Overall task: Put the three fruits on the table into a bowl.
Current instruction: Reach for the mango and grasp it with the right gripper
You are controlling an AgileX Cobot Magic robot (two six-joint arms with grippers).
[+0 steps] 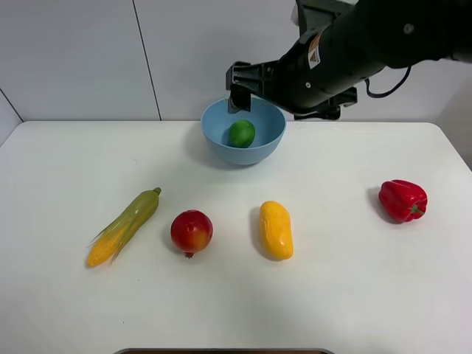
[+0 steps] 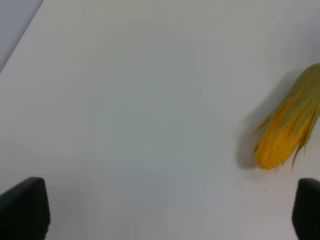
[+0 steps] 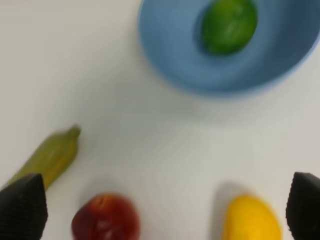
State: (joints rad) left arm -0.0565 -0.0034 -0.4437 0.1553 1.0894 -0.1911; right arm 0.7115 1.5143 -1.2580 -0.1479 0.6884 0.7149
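Observation:
The green lime (image 1: 241,133) (image 3: 229,26) lies inside the light blue bowl (image 1: 264,118) (image 3: 170,55) at the back of the white table (image 1: 339,295). A red fruit (image 1: 192,231) (image 3: 105,218) and a yellow mango (image 1: 276,229) (image 3: 251,218) rest side by side on the table in front of the bowl. My right gripper (image 1: 240,82) (image 3: 162,207) hangs open and empty above the table near the bowl, the arm reaching in from the right. The left gripper (image 2: 170,212) is open over bare table beside the corn, holding nothing; it does not show in the high view.
A corn cob (image 1: 124,226) (image 2: 287,130) (image 3: 47,157) in green husk lies left of the red fruit. A red bell pepper (image 1: 403,200) sits at the right side of the table. A dark edge shows at the table's front rim.

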